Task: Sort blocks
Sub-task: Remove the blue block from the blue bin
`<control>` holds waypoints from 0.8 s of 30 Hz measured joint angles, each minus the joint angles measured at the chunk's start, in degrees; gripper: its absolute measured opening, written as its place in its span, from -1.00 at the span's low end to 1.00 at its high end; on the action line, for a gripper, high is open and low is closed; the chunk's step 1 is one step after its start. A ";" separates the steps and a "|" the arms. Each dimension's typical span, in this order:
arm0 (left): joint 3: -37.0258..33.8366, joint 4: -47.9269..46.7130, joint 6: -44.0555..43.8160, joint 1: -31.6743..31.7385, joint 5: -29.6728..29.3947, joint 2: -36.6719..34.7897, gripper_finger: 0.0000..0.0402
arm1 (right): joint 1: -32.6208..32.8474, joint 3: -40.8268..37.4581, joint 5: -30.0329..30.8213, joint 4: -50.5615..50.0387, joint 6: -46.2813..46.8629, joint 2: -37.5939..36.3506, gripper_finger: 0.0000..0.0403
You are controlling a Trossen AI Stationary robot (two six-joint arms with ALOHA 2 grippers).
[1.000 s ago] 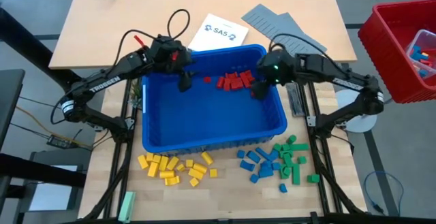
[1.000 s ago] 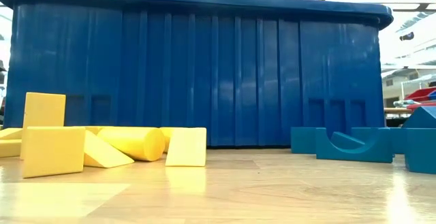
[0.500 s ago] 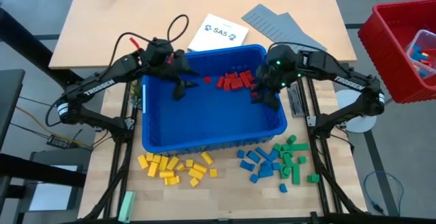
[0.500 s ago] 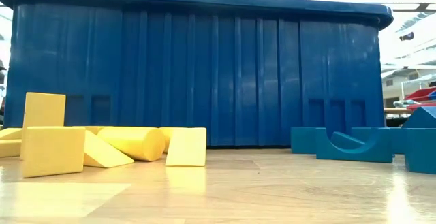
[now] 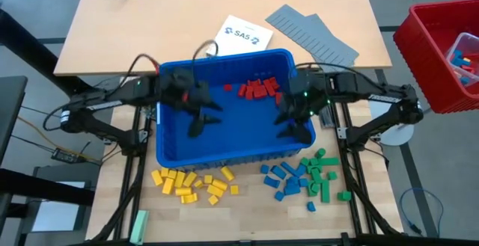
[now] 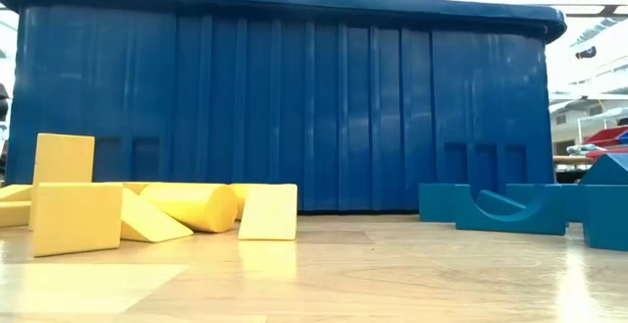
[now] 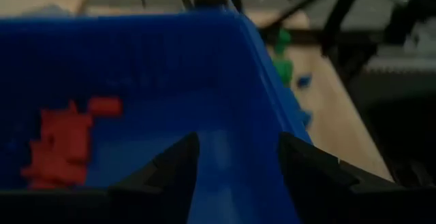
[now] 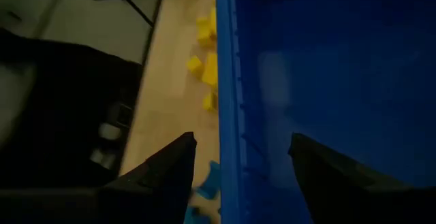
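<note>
A heap of red blocks (image 5: pixel 257 90) lies in the far part of the blue bin (image 5: pixel 233 150). In front of the bin, yellow blocks (image 5: pixel 193 185) lie on the table at the near left. Blue blocks (image 5: pixel 283 180) and green blocks (image 5: pixel 322 174) lie at the near right. My left gripper (image 5: pixel 203 117) hangs open and empty over the bin's left half. In its wrist view the gripper (image 7: pixel 238 176) looks across at the red blocks (image 7: pixel 65 139). My right gripper (image 5: pixel 293 123) hangs open and empty over the bin's right half, its wrist view (image 8: pixel 242 176) straddling the bin's rim (image 8: pixel 225 81).
A red bin (image 5: pixel 440 51) holding more blocks stands off the table's right edge. Grey ridged panels (image 5: pixel 310 33) and a white sheet (image 5: pixel 242 35) lie behind the blue bin. A pale green bar (image 5: pixel 139 226) lies at the near left corner. The bin's tall front wall (image 6: pixel 285 107) fills the low view.
Both grippers have moved from beside the red heap toward the table's near edge, staying above the bin. Each has turned at the wrist, so their fingers now point more across the bin toward each other. The blocks have not moved.
</note>
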 joint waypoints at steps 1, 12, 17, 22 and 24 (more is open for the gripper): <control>0.00 -2.17 -0.31 -2.34 -2.51 -0.47 0.03 | 1.42 0.02 1.97 -0.46 -0.14 -0.01 0.13; 0.03 -17.67 -20.05 -23.05 -16.47 0.67 0.00 | 11.46 -0.38 16.40 -5.76 0.09 0.04 0.13; 0.02 -17.90 -28.33 -28.30 -18.45 1.90 0.00 | 12.94 -4.26 17.42 -6.12 0.27 0.04 0.13; -0.04 -23.47 -32.28 -31.35 -21.43 4.13 0.00 | 14.11 -9.49 17.37 -4.60 1.02 0.09 0.13; -0.07 -26.01 -33.29 -32.07 -22.12 5.35 0.00 | 14.29 -11.09 17.59 -3.67 1.03 0.07 0.13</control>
